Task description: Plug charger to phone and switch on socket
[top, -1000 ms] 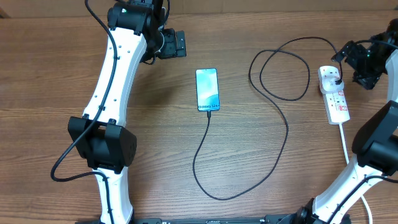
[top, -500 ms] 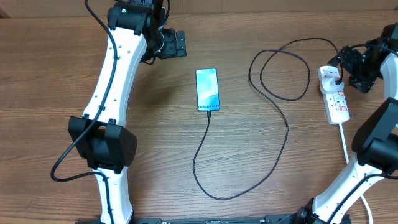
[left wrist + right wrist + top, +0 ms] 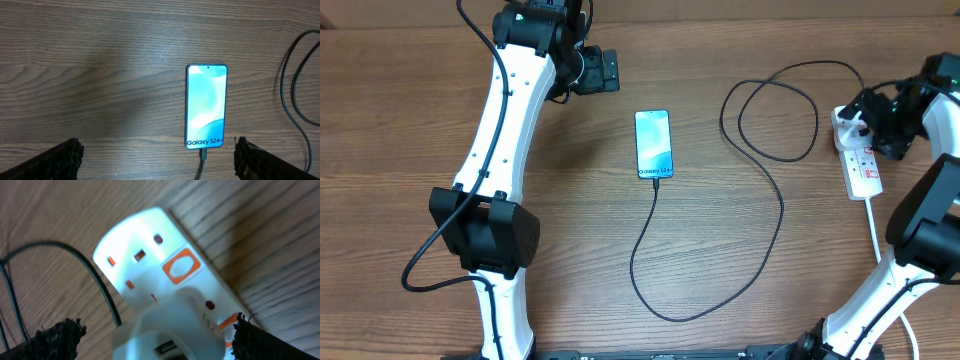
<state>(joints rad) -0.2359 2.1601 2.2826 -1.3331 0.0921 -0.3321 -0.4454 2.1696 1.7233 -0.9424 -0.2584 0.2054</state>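
Observation:
The phone [image 3: 653, 145] lies flat mid-table, its light-blue screen lit; it also shows in the left wrist view [image 3: 206, 106]. The black charger cable [image 3: 775, 215] runs from the phone's near end, where its tip [image 3: 203, 155] is plugged in, loops across the table, and reaches the far end of the white socket strip [image 3: 865, 170]. My right gripper [image 3: 868, 122] hovers open over that end. In the right wrist view its fingers [image 3: 55, 340] straddle the blurred plug head [image 3: 170, 330] seated in the strip [image 3: 145, 250]. My left gripper [image 3: 605, 72] is open and empty beyond the phone.
The strip's thick white cord [image 3: 875, 235] runs toward the table's near edge beside the right arm's base. An orange-red switch [image 3: 178, 268] shows on the strip. Cable loops [image 3: 770, 110] lie between the phone and the strip.
My right gripper has moved left and lower, from beside the strip's far end to right over the plug. The left arm, phone and cable have not moved.

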